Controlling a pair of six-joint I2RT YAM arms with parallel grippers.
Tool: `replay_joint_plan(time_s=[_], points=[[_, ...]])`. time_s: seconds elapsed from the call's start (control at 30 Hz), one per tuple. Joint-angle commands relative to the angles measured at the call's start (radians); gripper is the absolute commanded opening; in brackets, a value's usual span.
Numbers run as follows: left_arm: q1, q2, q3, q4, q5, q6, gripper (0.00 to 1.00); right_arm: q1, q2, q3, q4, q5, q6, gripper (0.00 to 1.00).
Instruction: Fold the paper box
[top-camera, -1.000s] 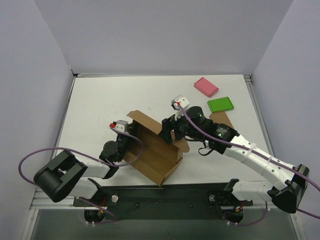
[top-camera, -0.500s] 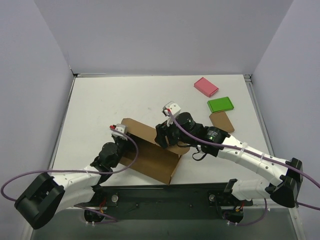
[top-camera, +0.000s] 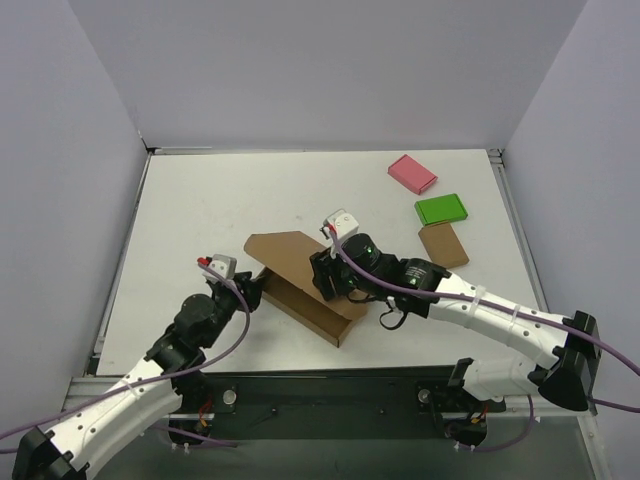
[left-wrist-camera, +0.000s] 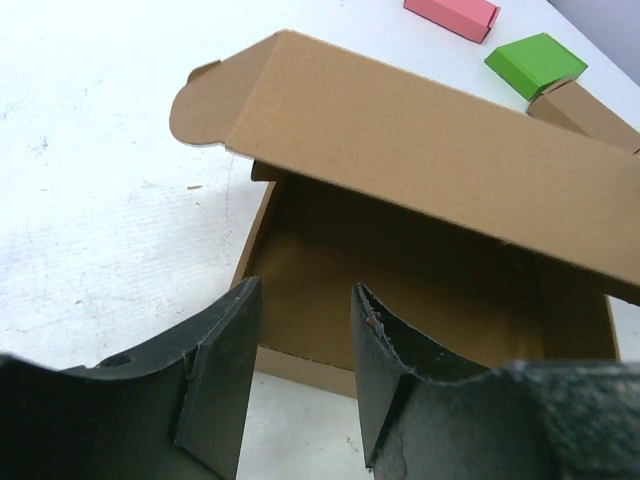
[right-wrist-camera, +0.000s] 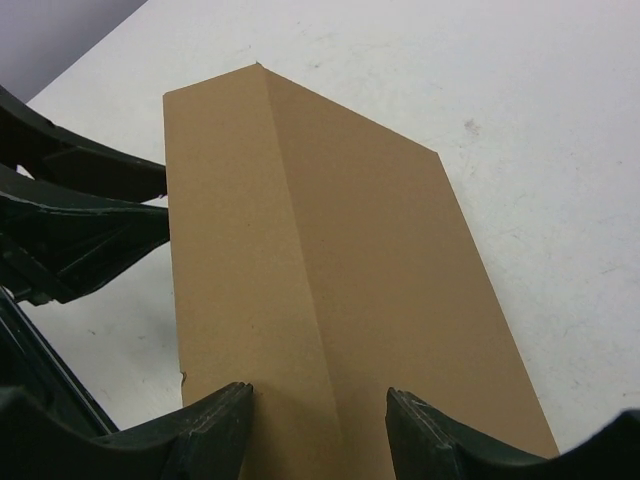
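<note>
The paper box (top-camera: 285, 258) is brown corrugated cardboard and lies mid-table with its lid only partly lowered over the body. In the left wrist view the box (left-wrist-camera: 420, 150) gapes toward me, the lid hanging over a dark inside. My left gripper (top-camera: 250, 292) is open and empty just left of the box, fingers apart in the left wrist view (left-wrist-camera: 305, 345). My right gripper (top-camera: 323, 282) is open and rests on top of the lid (right-wrist-camera: 330, 250), one finger on each side of its crease (right-wrist-camera: 318, 400).
A pink block (top-camera: 412, 173), a green block (top-camera: 441, 209) and a small brown block (top-camera: 443, 244) lie at the back right. They also show in the left wrist view beyond the box: pink (left-wrist-camera: 452, 12), green (left-wrist-camera: 535, 62), brown (left-wrist-camera: 590, 112). Grey walls surround the table.
The right gripper has pushed the lid further down, but it still slants up over the open box. The left arm has drawn back toward the near left, away from the box.
</note>
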Motion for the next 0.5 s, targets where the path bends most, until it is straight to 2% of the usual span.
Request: replay_joint_plan(time_s=[0.0, 0.23, 0.3, 0.4, 0.47], points=[[-0.007, -0.107, 0.116, -0.308, 0.013, -0.043, 0.50, 0.017, 0.015, -0.023, -0.001, 0.036, 0.021, 0.53], [-0.007, -0.216, 0.232, -0.459, -0.039, -0.135, 0.50, 0.026, 0.014, -0.070, 0.011, 0.048, 0.044, 0.50], [-0.007, -0.178, 0.302, -0.468, -0.041, -0.126, 0.51, 0.031, 0.020, -0.085, 0.017, 0.048, 0.055, 0.50], [-0.005, -0.063, 0.405, -0.471, -0.024, -0.109, 0.57, 0.037, 0.038, -0.116, 0.022, 0.054, 0.074, 0.49], [-0.001, 0.043, 0.450, -0.454, 0.031, -0.087, 0.58, 0.040, 0.053, -0.134, 0.023, 0.056, 0.082, 0.49]])
